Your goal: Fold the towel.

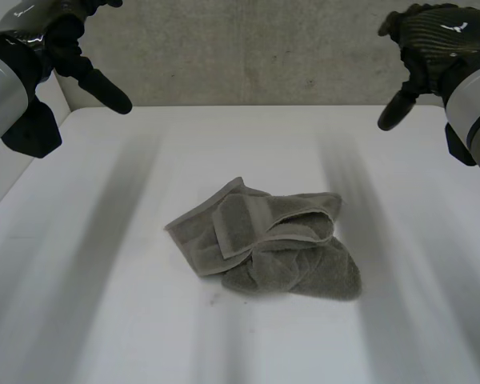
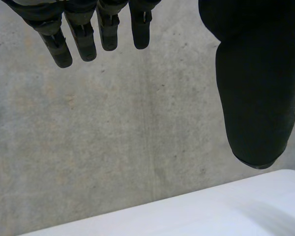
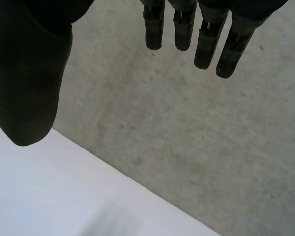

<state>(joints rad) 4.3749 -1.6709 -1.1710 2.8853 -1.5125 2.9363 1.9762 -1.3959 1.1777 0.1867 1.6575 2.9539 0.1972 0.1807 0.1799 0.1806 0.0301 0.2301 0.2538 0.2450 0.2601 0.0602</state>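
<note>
Towel reads as soft terry: light, floppy, no stiffness, so anything not lifted will sag and drag. Grip on the white table looks high enough that it won't skate. My call: spread it flat before any fold. Best grab points are the hemmed band edges, i.e. the exposed corner on the heap's left side and the band crossing the top layer. Pinch the hem, not the fluffy middle, or only one layer comes up

Look: grey-green crumpled heap, partly doubled over itself. Flat hemmed flap lies on top toward the left, bunched rounded lobes toward the right and front. It sits about mid-table, between the two arms, nothing on it

Left hand hangs high over the table's far-left corner, well apart from the towel. Fingers straight and slightly spread, thumb off to the side, holding nothing. Right hand mirrors it at far right, fingers straight, thumb apart, empty
</note>
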